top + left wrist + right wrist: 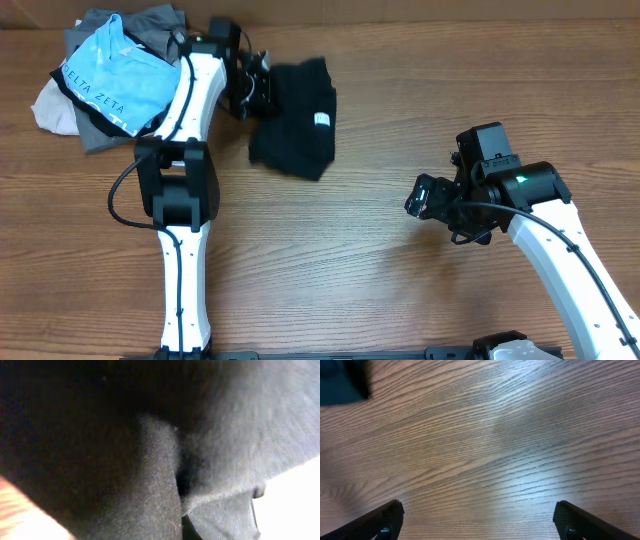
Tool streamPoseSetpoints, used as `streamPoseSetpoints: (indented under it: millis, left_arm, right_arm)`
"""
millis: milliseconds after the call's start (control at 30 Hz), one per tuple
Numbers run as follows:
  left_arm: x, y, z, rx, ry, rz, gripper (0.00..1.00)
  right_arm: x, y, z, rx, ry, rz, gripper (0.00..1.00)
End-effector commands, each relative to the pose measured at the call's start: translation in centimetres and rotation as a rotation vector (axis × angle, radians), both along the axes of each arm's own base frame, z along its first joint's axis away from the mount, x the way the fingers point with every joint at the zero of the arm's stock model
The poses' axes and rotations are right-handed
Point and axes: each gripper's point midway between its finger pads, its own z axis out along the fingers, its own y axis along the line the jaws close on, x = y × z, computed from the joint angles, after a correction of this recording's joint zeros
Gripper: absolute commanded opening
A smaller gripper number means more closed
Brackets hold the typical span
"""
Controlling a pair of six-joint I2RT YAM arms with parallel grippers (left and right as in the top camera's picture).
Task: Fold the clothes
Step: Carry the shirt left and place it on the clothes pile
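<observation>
The black T-shirt [293,112] lies bunched and partly folded at the back middle of the table, its small white label [321,119] facing up. My left gripper [253,88] is at the shirt's left edge. In the left wrist view black fabric [150,460] fills the frame and hides the fingers; its folds pinch together at the bottom, so the gripper looks shut on it. My right gripper [421,196] is open and empty over bare wood, to the right of the shirt [477,510]. A corner of the shirt [340,380] shows in the right wrist view.
A pile of other clothes sits at the back left, beside the left arm: the light blue "DELTA ZETA" shirt [115,78], grey garments [120,28] and a white one [50,108]. The wooden table [380,290] spreads out in front.
</observation>
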Motion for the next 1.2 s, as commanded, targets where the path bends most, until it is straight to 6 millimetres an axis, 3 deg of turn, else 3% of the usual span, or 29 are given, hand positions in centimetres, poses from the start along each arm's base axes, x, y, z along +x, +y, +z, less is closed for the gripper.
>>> streamPoseSetpoints:
  millis: [0,200,533,867,967,1167]
  left_arm:
    - [2.8,2.6,2.6,0.152,-0.147,0.001,0.04]
    - [5.1,6.5,4.9,0.303,-0.256,0.048,0.04]
    - [7.7,12.0,10.2,0.333,-0.402,0.166,0.04]
    - [7.9,17.9,16.9,0.315,-0.508,0.356,0.04]
    - [7.7,19.3,17.8,0.303,-0.512,0.418,0.04]
    - [6.9,22.2,17.6,0.273,-0.459,0.549,0.04]
  right_arm:
    - [0.1,-0.3,0.6,-0.007,-0.022,0.001,1.00]
    - [-0.1,-0.3,0.5,-0.010,-0.011,0.001,1.00]
    - [-0.7,-0.4,0.4,-0.015,0.014,0.000,1.00]
    - [-0.9,-0.5,0.3,-0.016,0.026,-0.007,1.00]
    - [-1.0,-0.5,0.3,-0.016,0.030,-0.007,1.00]
    - [-1.0,-0.5,0.3,-0.015,0.031,-0.010,1.00]
